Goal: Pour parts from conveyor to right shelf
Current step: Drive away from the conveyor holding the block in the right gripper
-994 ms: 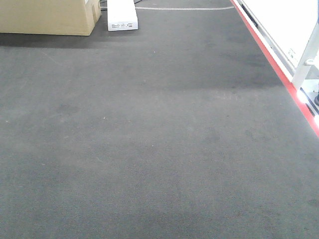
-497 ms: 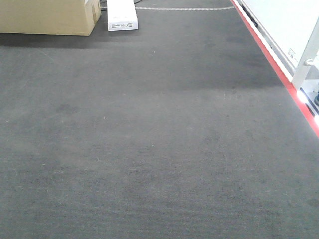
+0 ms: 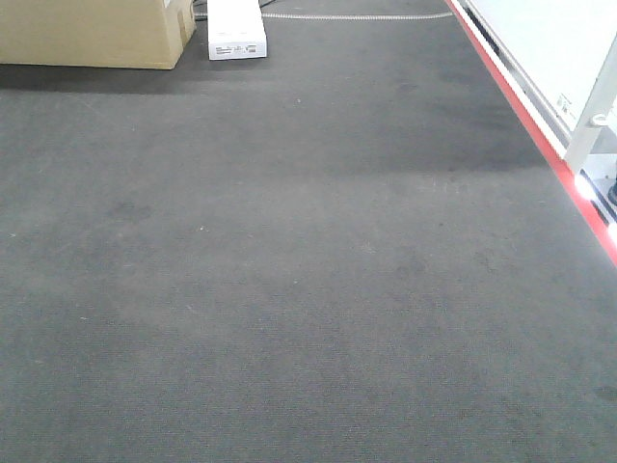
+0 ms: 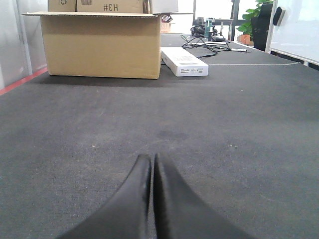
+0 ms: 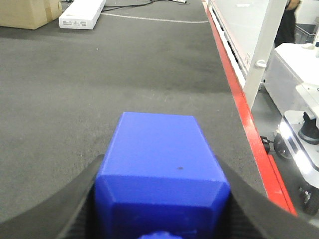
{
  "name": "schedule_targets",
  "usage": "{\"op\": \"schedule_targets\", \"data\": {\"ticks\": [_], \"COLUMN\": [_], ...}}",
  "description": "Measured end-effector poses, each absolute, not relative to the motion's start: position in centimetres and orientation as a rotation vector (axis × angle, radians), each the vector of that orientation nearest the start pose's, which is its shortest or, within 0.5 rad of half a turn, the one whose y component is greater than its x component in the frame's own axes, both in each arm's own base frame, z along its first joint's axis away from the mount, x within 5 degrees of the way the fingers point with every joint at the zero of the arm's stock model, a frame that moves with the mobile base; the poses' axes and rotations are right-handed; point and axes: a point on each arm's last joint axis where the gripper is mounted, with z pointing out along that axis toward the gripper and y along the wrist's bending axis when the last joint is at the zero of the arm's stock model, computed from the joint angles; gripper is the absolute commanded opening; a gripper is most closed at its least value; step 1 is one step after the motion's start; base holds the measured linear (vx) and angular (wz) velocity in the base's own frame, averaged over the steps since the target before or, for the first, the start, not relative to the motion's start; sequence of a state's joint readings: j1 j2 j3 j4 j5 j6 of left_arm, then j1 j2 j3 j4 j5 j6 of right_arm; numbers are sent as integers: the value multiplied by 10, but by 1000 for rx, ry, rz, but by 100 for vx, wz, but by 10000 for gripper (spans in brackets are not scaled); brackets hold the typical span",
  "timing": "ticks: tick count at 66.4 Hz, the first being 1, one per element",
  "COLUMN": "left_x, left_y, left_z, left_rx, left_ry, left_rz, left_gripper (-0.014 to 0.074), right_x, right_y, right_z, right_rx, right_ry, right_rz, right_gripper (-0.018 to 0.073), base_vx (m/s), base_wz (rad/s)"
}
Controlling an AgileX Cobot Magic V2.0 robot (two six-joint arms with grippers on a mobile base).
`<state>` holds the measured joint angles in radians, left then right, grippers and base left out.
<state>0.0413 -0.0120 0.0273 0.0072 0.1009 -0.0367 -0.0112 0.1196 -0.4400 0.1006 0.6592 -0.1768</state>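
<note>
Front view: I see the conveyor, with a cardboard box at its far end. Left wrist: my left gripper is pressed closed, holding nothing. Right wrist: my right gripper clamps the blue part above the belt, near the red strip.

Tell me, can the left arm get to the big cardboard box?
Probably yes, if the arm stretches that far. The left gripper, shut and empty, faces the cardboard box, and only bare conveyor lies between them. The white box lies beside it, out of the path.
</note>
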Motion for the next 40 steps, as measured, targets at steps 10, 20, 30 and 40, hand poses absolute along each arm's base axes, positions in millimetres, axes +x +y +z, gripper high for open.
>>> {"op": "schedule_targets", "data": {"ticks": [10,20,30,40], "left_x": [57,57,57,57], "left_y": [2,2,2,2], "left_z": [195,195,195,195], "left_rx": [-57,-57,-57,-57], "left_ry": [1599,1599,1599,1599], "left_rz": [10,10,10,10], "left_gripper": [-6,-6,-6,-6], "right_x": [34,35,35,34], "right_y": [5,3,1,-2], "right_z": [284,284,284,284], "right_rx": [-122,-131,-125,-48], "right_ry": [1831,1829,1832,1835], "right_rz": [-21,-54,-96,-79], "right_gripper": [-5,-5,-5,-5], "base_vx": [0,0,0,0], "base_wz": [0,0,0,0]}}
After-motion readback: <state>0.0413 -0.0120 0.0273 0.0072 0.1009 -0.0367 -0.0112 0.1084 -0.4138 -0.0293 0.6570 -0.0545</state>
